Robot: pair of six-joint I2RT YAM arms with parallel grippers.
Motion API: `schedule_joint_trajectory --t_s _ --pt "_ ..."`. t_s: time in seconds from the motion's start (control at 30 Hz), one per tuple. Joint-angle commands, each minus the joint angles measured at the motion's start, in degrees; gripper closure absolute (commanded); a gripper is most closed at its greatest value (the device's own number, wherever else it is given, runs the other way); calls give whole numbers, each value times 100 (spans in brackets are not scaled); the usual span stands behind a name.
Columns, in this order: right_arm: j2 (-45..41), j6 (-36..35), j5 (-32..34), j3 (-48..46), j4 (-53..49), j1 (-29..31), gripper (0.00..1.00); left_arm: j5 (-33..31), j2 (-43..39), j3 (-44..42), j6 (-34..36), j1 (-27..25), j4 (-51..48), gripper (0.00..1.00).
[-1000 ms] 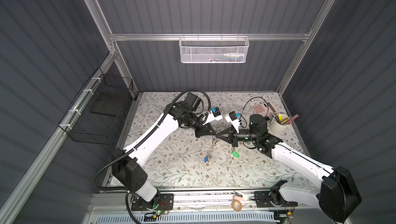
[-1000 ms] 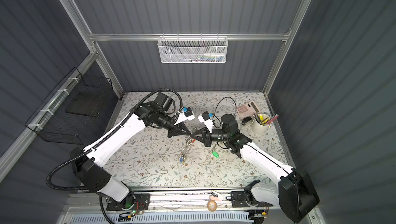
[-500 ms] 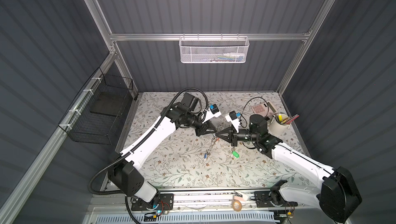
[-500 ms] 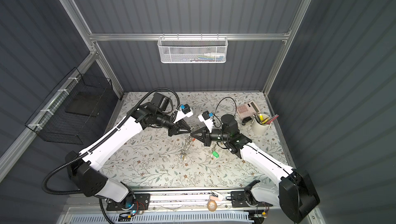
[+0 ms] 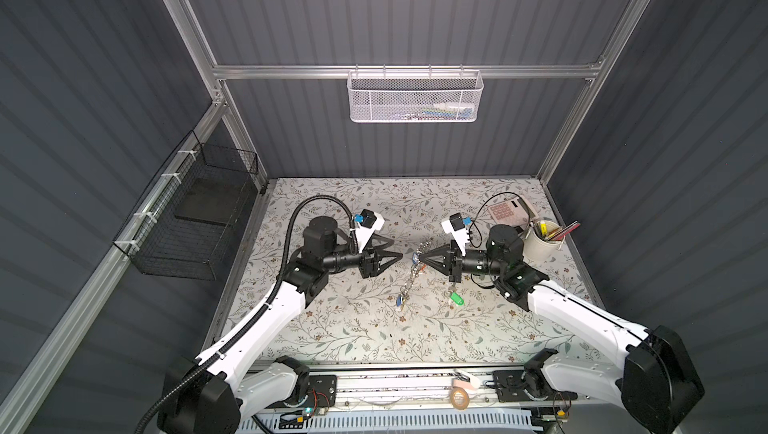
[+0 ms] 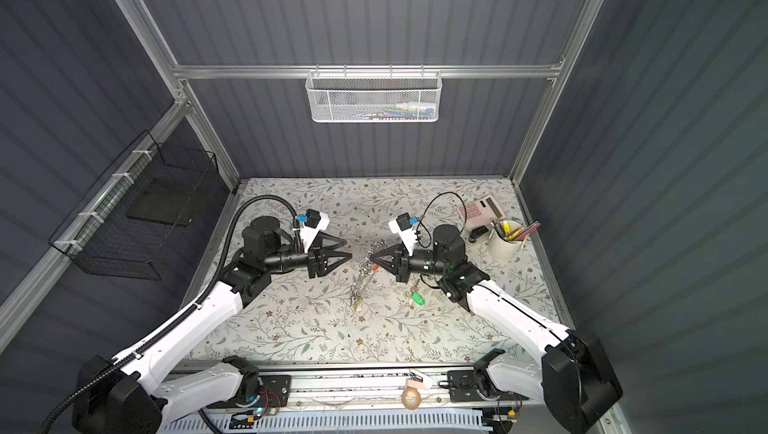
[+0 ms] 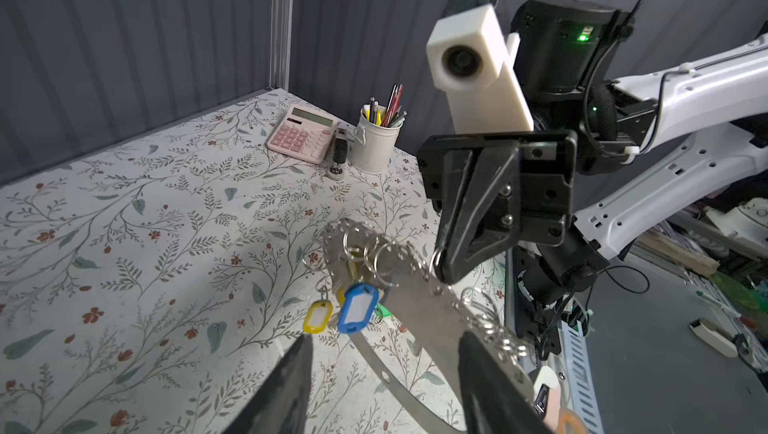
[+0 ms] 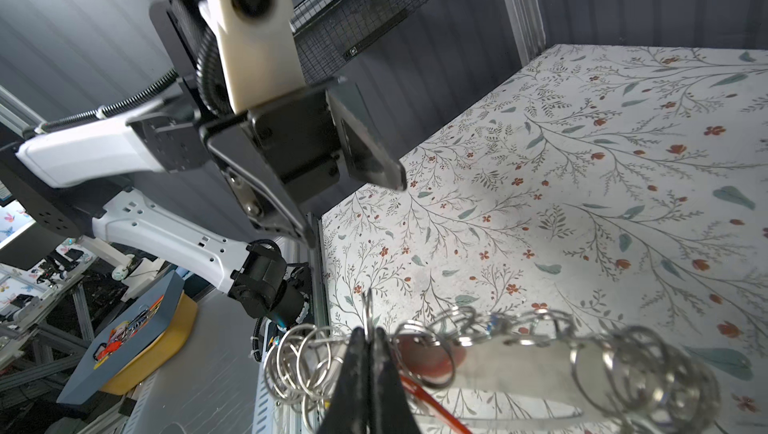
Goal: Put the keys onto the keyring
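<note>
Right gripper (image 5: 419,259) level, pinching the keyring (image 5: 410,278); left gripper (image 5: 397,248) gapes near it; keys (image 5: 456,298) lie below the right gripper.

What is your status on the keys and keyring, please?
Left gripper open, holding nothing. Right gripper shut on keyring, which hangs below it. Green-tagged keys loose on table, not on the ring; right arm's wrist close above them.

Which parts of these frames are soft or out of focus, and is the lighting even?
Right wrist view: the keyring near the lens is out of focus, the left gripper slightly smeared. Left wrist view: calculator sharp, the near fingers soft. Both top views: walls dark, mat brightest at its near edge.
</note>
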Motion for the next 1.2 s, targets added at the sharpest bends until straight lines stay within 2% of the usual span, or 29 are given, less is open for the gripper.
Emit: schedule_joint_trajectory --t_s 0.0,0.13,0.3,0.5,0.77,1.17 --pt "-198 371 180 -84 780 -27 100 -43 30 -355 -870 -4 1714 50" --pt "-156 577 270 -144 1089 -25 100 126 334 -690 -1487 -38 2808 55" --pt "-106 869 627 -201 1324 -25 100 -123 570 -1312 -2332 -193 4496 59" --pt "-70 1019 829 -124 1259 6 100 -595 588 -1514 -2107 -427 4516 65" --pt "108 1247 692 -22 1382 80 100 -949 1031 -1652 -2615 -713 5655 65" --pt "258 1387 502 40 1506 114 100 -658 1618 -1610 -3099 -801 6428 65"
